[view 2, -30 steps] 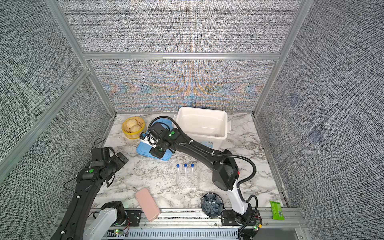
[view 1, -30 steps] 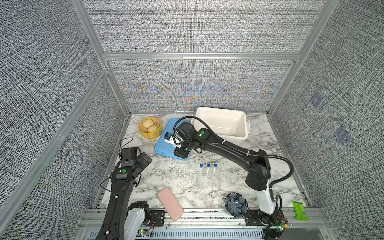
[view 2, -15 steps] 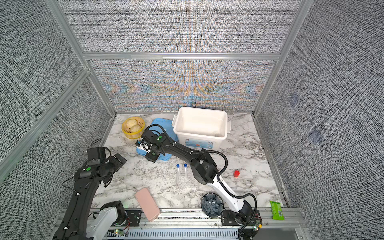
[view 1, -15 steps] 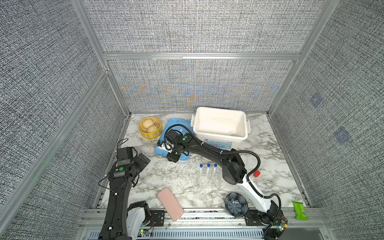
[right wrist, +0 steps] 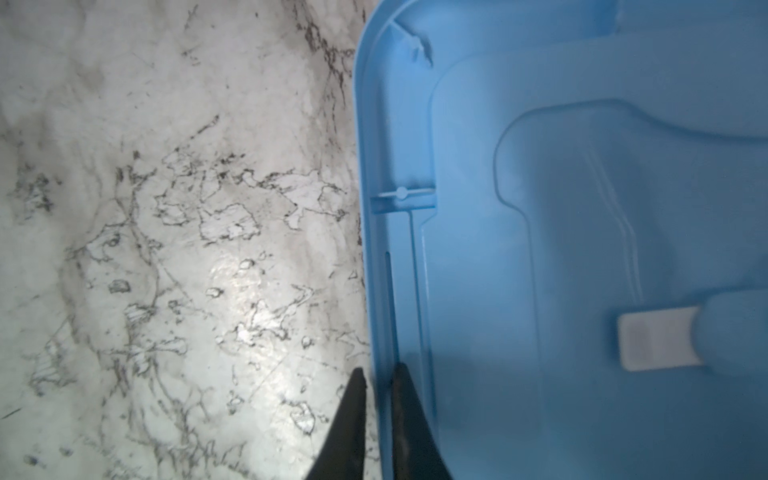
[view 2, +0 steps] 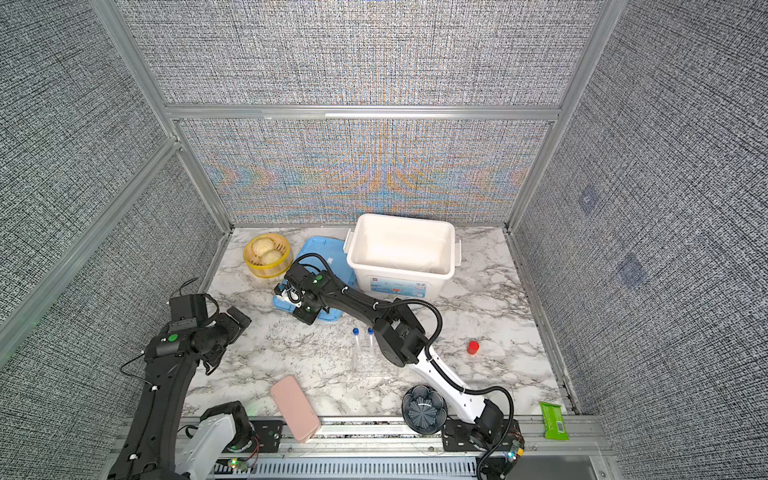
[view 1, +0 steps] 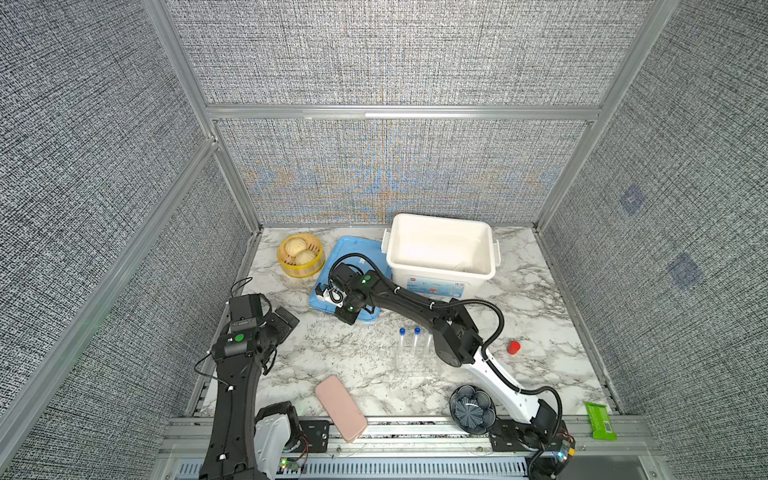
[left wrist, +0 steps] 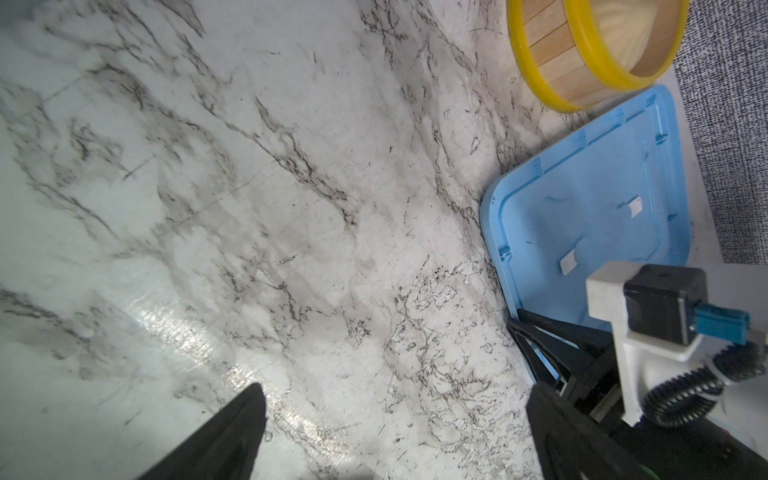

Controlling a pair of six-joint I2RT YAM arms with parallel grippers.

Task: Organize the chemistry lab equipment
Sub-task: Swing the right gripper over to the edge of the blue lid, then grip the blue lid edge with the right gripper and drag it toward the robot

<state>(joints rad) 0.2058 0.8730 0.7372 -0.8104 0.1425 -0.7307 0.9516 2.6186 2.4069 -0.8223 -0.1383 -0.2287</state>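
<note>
Three clear tubes with blue caps [view 1: 409, 343] stand in a clear plastic rack [view 1: 415, 365] near the table's middle; my right forearm hides the rack's right side. My right gripper [right wrist: 379, 372] reaches across to the blue lid [right wrist: 582, 208] and is shut on the lid's thin rim at its near left corner [view 1: 345, 316]. The lid lies flat on the marble beside the white bin [view 1: 440, 282]. My left gripper [left wrist: 395, 390] hangs open over bare marble, left of the lid [view 1: 286, 320], with nothing between its fingers.
A yellow steamer basket with buns [view 1: 301, 255] sits at the back left. A pink case [view 1: 340, 402] overhangs the front edge. A small red cylinder [view 1: 513, 347], a dark ribbed bowl [view 1: 473, 409] and a green packet [view 1: 599, 419] lie at the right front.
My right jaws have closed onto the lid's rim; they stood half open before. The right wrist slid toward the lid's near left corner. The left arm barely shifted.
</note>
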